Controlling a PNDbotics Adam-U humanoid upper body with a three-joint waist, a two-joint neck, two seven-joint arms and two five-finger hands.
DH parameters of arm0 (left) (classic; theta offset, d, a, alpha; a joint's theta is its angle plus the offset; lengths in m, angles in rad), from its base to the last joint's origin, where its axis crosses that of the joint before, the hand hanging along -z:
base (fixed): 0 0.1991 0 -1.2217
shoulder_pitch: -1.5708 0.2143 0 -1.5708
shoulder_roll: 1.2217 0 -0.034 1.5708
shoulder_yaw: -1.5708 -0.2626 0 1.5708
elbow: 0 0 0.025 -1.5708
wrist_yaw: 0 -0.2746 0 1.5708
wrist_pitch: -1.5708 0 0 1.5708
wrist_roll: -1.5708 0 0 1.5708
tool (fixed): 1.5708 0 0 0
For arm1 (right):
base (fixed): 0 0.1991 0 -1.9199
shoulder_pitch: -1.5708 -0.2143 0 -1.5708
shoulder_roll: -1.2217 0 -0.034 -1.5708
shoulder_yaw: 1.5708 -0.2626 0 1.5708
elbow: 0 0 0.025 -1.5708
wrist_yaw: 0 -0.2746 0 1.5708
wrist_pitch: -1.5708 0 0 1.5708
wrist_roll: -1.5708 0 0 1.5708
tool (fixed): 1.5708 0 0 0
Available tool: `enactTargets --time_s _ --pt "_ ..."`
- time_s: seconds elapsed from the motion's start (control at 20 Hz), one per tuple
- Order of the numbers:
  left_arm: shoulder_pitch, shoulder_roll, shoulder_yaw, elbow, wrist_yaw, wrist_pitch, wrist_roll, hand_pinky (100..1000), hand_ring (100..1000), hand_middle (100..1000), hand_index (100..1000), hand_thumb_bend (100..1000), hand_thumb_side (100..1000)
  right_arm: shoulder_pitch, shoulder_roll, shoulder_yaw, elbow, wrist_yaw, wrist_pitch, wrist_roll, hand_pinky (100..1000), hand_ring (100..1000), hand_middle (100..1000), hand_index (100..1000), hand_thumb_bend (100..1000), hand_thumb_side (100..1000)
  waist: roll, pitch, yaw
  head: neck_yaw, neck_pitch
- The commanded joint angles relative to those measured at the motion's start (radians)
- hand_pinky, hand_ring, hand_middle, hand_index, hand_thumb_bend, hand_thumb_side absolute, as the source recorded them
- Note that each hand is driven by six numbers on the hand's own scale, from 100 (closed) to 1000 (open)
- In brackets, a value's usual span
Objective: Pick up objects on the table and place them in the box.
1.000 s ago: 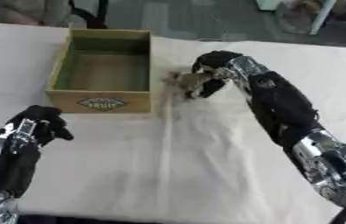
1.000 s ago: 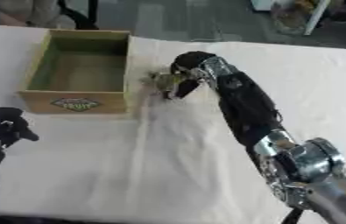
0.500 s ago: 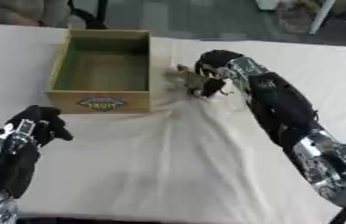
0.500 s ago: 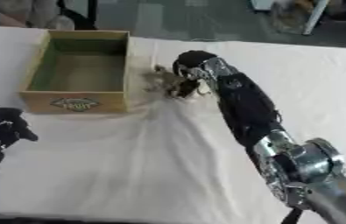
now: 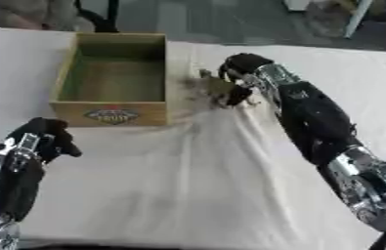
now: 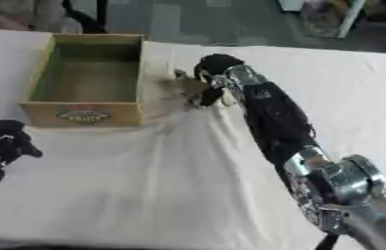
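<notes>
A wooden box (image 5: pixel 112 80) with a green inside and a label on its front stands at the upper left of the white cloth. It looks empty. Just right of the box, my right hand (image 5: pixel 239 73) curls its fingers round a small brownish object (image 5: pixel 216 87) whose shape I cannot make out. The object is close to the box's right wall and the cloth bunches under it. My left hand (image 5: pixel 40 139) rests near the lower left with fingers curled, holding nothing.
The white cloth (image 5: pixel 196 180) covers the table and has folds running from the hand toward the front. A dark floor and chair legs (image 5: pixel 97 14) lie beyond the far edge.
My right hand has drawn the small object a little right, away from the box, and the cloth wrinkles more beneath it. The left hand has stayed put.
</notes>
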Motion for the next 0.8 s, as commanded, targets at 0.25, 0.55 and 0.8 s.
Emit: enactTargets --time_s 0.25,0.55,0.8 --pt "-0.005 0.012 0.003 -0.014 0.0 0.0 0.002 560 489 494 656 100 659 -0.046 -0.048 0.011 -0.111 -0.068 -0.032 -0.017 100 178 177 224 100 324 0.002 -0.017 -0.004 0.005 0.003" --pt "-0.004 0.013 0.003 -0.014 0.001 0.0 0.001 560 489 494 656 100 659 -0.067 -0.048 0.028 -0.165 -0.102 -0.047 -0.015 100 173 171 219 100 312 0.0 -0.019 -0.004 0.005 0.001" --pt "-0.003 0.013 0.001 -0.014 0.001 0.0 0.0 560 488 495 655 100 660 -0.088 -0.04 0.044 -0.211 -0.129 -0.06 -0.014 100 172 170 219 100 305 -0.001 -0.021 -0.004 0.004 0.002"
